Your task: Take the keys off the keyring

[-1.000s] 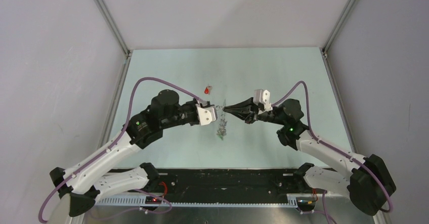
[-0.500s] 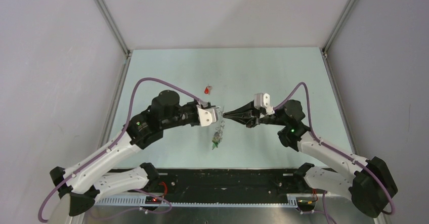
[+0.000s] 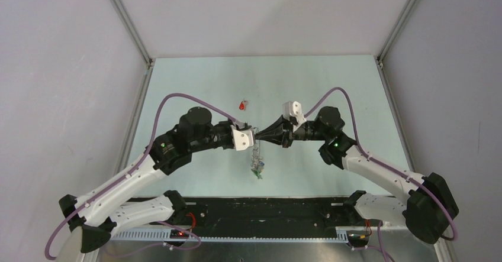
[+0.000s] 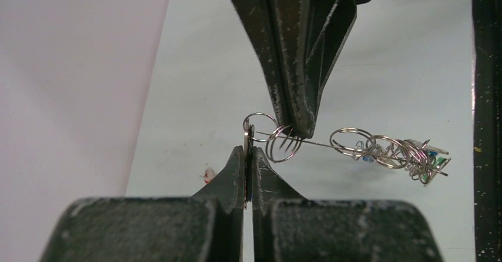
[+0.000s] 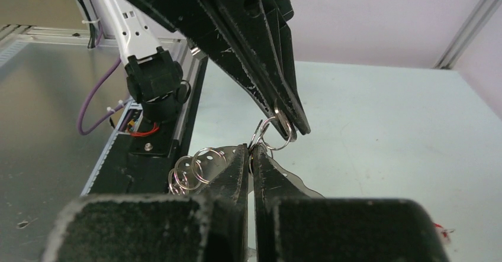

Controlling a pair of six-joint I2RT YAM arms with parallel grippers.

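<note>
My left gripper and right gripper meet tip to tip above the table's middle. In the left wrist view the left gripper is shut on a flat metal key. The right gripper comes down from above, shut on a small split ring. The keyring shows edge-on as a thin line running right to a bunch of rings and tagged keys. In the right wrist view the right gripper pinches that ring, with the grey holed keyring behind it. The bunch hangs below.
A loose key with a red tag lies on the table beyond the grippers; it also shows in the left wrist view. A black rail runs along the near edge by the arm bases. Grey walls enclose the table.
The right gripper has moved left, right up against the left gripper's tips. The hanging bunch of keys has dropped lower, toward the near edge. The left gripper has barely shifted.
</note>
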